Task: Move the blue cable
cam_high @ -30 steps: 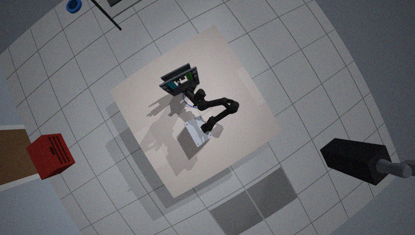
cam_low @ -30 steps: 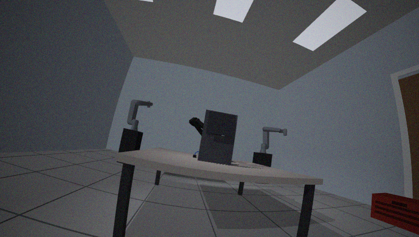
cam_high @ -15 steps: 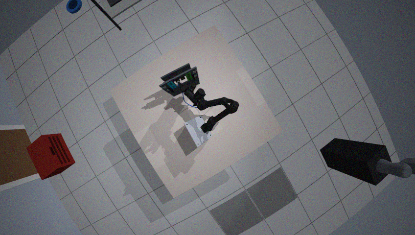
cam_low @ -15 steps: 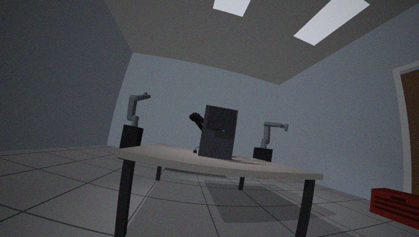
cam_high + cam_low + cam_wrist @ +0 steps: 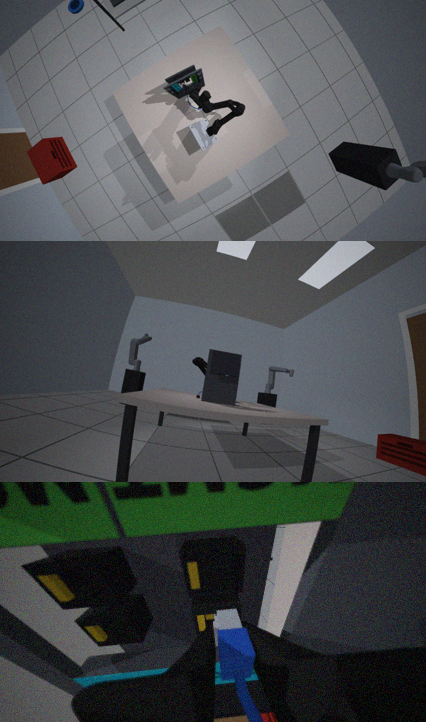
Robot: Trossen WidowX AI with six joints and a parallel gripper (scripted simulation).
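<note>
Currently, one gripper [image 5: 226, 628] grips one blue plug [image 5: 235, 653]; four black ports visible, one cable [image 5: 248, 700] trailing.

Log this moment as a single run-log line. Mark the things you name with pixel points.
end effector [image 5: 226, 628]: shut on blue plug [image 5: 235, 653] | plug: in front of a port column, seating unclear | blue cable [image 5: 192, 105] [image 5: 247, 698]: trailing from plug | release: not done

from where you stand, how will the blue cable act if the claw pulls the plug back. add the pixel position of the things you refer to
The cable [image 5: 194, 106] [image 5: 200, 392] [image 5: 245, 697] will likely flex and trail, since it curves loosely. The plug [image 5: 236, 652] looks like a small rigid block, so it should keep its shape in the claw [image 5: 226, 628]. It seems light, being so small beside the fingers.
</note>
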